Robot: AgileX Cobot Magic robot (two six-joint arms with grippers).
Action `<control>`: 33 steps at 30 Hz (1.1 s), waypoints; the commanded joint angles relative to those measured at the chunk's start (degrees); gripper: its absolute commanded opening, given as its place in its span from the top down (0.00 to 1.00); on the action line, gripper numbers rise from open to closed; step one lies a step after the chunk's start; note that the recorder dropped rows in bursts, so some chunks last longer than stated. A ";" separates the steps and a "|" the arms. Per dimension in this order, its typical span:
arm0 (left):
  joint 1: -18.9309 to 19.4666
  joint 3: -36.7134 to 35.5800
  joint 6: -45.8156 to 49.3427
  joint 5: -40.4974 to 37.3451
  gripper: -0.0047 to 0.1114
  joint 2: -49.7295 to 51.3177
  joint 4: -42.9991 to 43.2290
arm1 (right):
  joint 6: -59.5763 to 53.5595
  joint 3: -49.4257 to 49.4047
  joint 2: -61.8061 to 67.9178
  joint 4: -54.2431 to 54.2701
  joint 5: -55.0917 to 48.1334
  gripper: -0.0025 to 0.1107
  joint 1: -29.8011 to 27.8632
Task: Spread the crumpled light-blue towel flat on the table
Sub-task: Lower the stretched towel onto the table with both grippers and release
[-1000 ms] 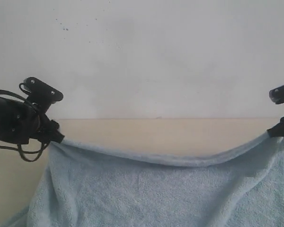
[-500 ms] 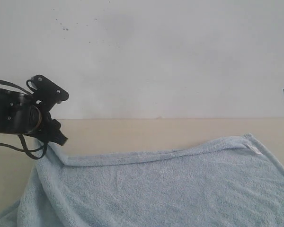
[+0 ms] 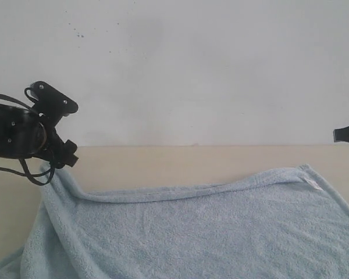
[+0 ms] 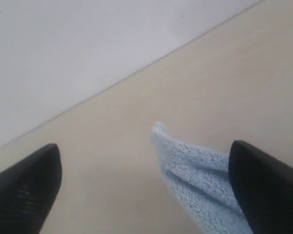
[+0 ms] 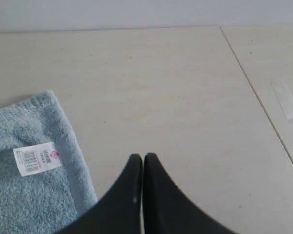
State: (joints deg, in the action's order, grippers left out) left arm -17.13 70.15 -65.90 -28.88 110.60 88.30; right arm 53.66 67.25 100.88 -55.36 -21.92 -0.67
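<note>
Two corners to settle, both of them already down. Large pale light-blue terry-cloth towel [image 3: 209, 232] across the lower half of the exterior view, on the wide pale beige wood-toned table [image 3: 192, 160], running off the bottom edge of the frame.

At middle left, the left gripper [image 4: 144, 148], black and two-fingered: jaws wide apart, clamping nothing, with a peaked towel corner below them, lying on the table. At the far right edge, the right gripper [image 5: 143, 163], black likewise, above bare tabletop just beside the corner bearing the small white barcode tag [image 5: 36, 160]: fingers pressed together, empty.

To finish well, probably: lift the left gripper straight clear, leaving the corner below as it lies. Then check the rumpled side at lower left for a doubled hem, and draw it sideways if needed. Avoid dragging cloth already flat.

Long axis judged left to right across the frame. Far hem dipping just right of the peaked corner, then climbing gently toward the tagged corner. Tagged corner pointing right; peaked corner pointing up toward the plain white wall [image 3: 192, 70].
</note>
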 commanded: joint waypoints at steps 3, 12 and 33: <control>-0.93 0.38 10.82 -0.49 0.54 -4.24 -16.41 | -2.84 0.06 0.40 5.08 -4.55 0.98 -0.39; -0.65 0.01 42.64 -17.66 0.91 -10.87 -52.49 | -36.60 -2.81 0.40 39.02 -8.35 0.98 0.80; 0.76 -18.86 56.48 -0.15 0.93 -7.96 -61.68 | -67.16 -5.60 0.29 73.24 -15.54 0.98 16.59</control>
State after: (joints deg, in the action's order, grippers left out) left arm -17.22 51.59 -8.74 -31.20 100.99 23.65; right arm -12.98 61.69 101.47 17.81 -39.40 15.94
